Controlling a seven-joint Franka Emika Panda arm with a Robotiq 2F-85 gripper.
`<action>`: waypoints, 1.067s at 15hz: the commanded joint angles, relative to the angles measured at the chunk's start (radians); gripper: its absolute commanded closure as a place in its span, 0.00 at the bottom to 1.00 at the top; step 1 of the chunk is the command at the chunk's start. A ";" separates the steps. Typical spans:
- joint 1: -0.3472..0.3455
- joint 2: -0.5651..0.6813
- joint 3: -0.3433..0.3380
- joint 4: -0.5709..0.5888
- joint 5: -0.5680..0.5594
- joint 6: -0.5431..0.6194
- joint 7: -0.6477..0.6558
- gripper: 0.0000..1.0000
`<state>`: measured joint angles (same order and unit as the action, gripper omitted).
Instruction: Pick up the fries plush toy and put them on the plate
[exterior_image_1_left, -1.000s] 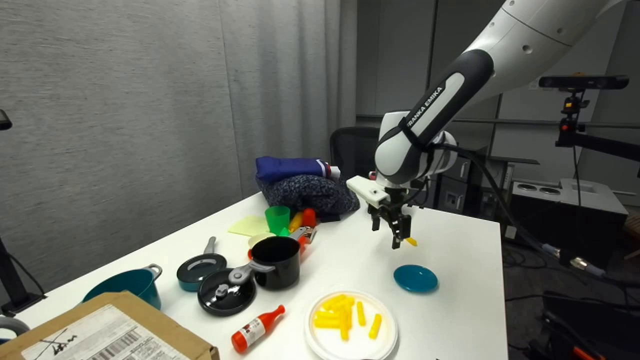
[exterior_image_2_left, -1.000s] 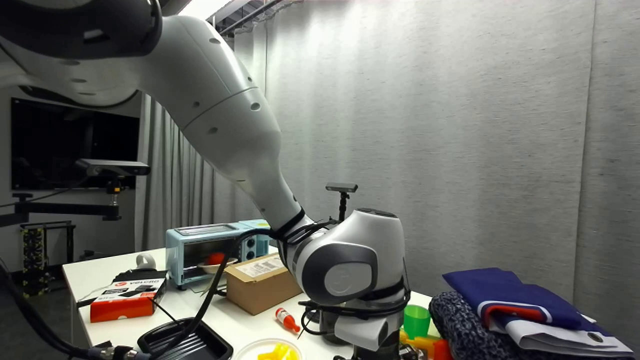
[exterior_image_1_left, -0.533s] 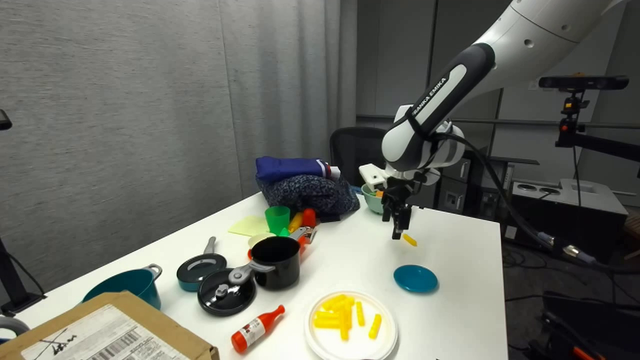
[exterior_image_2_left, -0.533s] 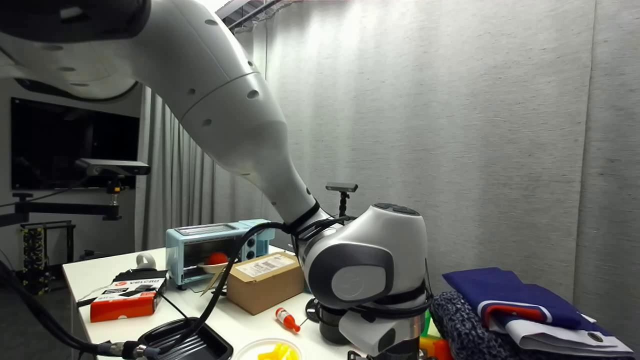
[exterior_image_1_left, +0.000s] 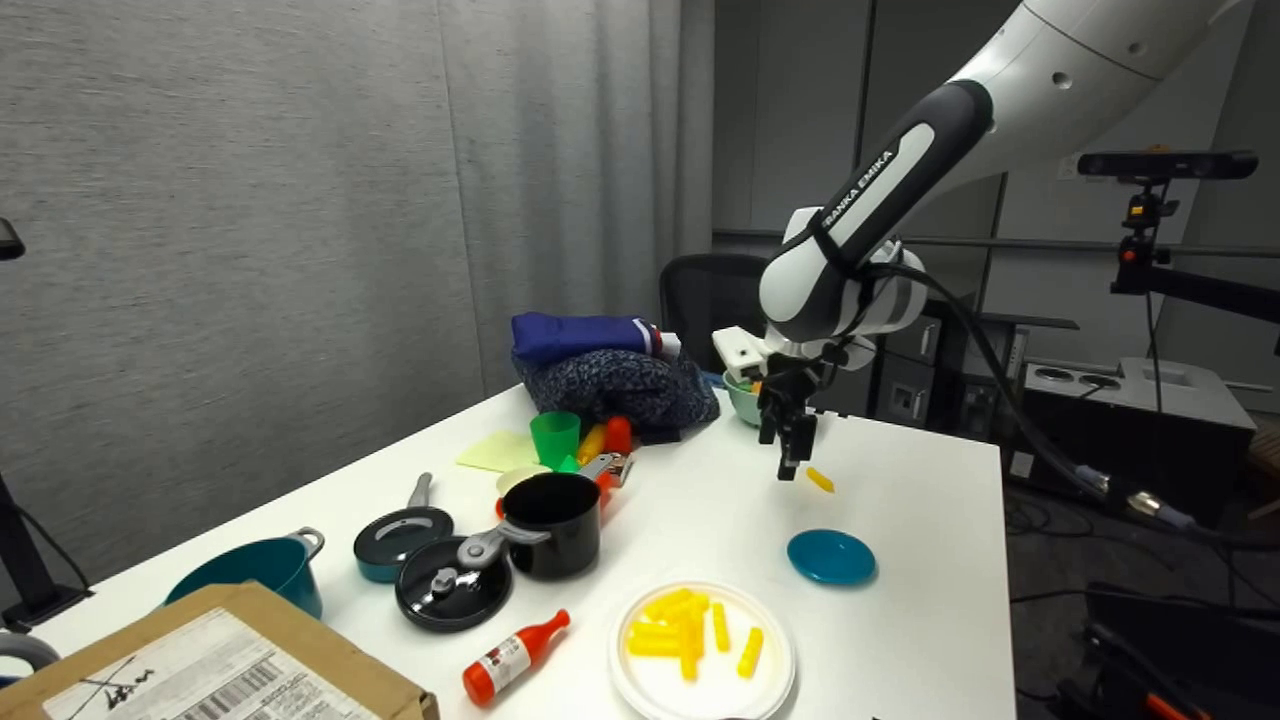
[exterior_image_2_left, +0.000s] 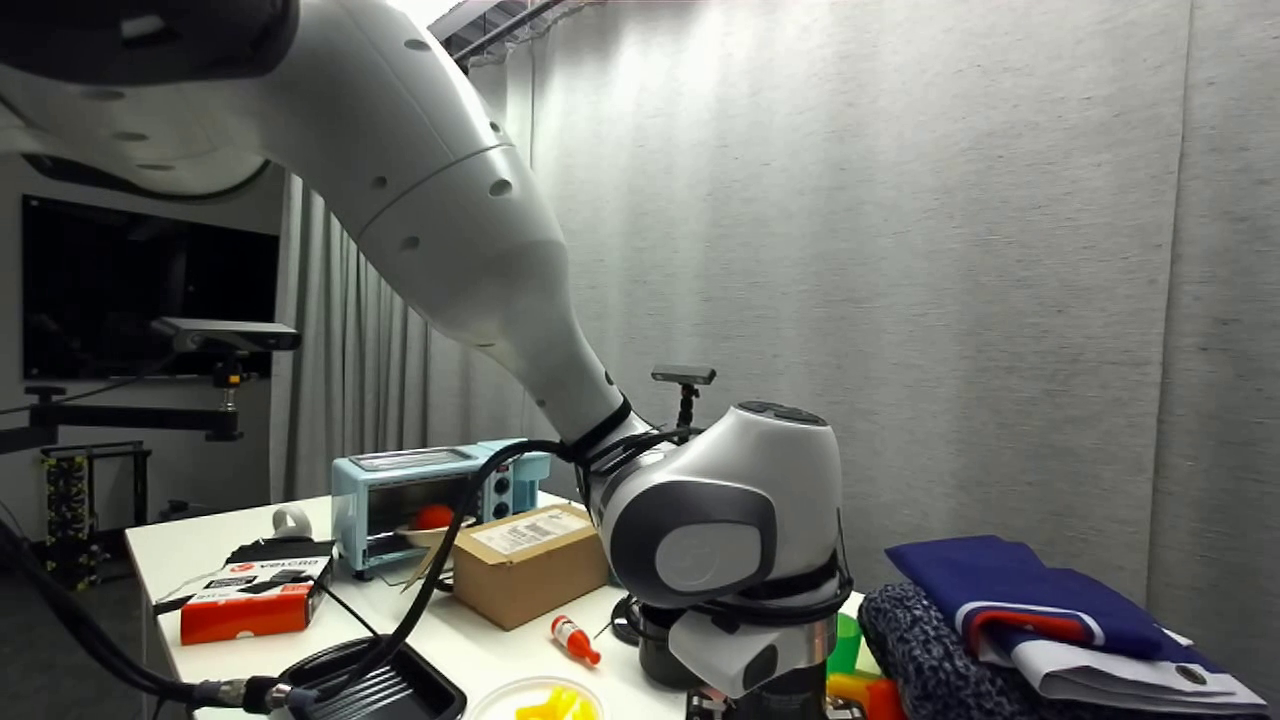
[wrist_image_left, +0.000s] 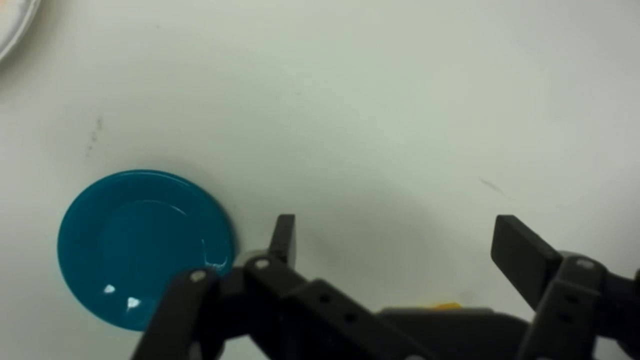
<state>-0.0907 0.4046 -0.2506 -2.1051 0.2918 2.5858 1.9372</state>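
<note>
The black hand (wrist_image_left: 395, 235) hangs above the white bench (exterior_image_1_left: 930, 630), its jaws spread wide apart and the bench top showing between them. A single yellow plush fry (exterior_image_1_left: 820, 480) lies on the bench near the hand; the wrist view shows only a sliver of it, the hand covering the rest. The round white plate (exterior_image_1_left: 730, 690) carries a heap of yellow plush fries (exterior_image_1_left: 688, 650) — with two more lying beside the heap. A smaller teal dish (exterior_image_1_left: 831, 557) sits between the lone fry and the plate, apart from both.

Near the plate lies a red sauce bottle (exterior_image_1_left: 510, 663) with a white label. Farther along the bench, a black pot (exterior_image_1_left: 552, 535) stands next to a black lid (exterior_image_1_left: 455, 603), and near the lid rests a frying pan (exterior_image_1_left: 400, 535) with a teal outside. A teal pot (exterior_image_1_left: 285, 575) is partly hidden by a cardboard box (exterior_image_1_left: 300, 640). A green cup (exterior_image_1_left: 555, 440) stands near a dark speckled bundle (exterior_image_1_left: 625, 390) — a folded blue cloth (exterior_image_1_left: 580, 338) lies on top of it. In an exterior view there are also a light-blue toaster oven (exterior_image_2_left: 405, 500), a red-and-white Velcro box (exterior_image_2_left: 250, 615) and a black tray (exterior_image_2_left: 415, 690).
</note>
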 joint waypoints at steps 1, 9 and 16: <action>-0.010 -0.001 0.010 0.001 -0.009 -0.002 0.006 0.00; -0.002 0.024 -0.063 0.006 -0.008 0.015 0.399 0.00; 0.002 0.022 -0.131 -0.042 -0.104 0.009 0.585 0.00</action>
<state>-0.0944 0.4314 -0.3682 -2.1162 0.2304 2.5891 2.4427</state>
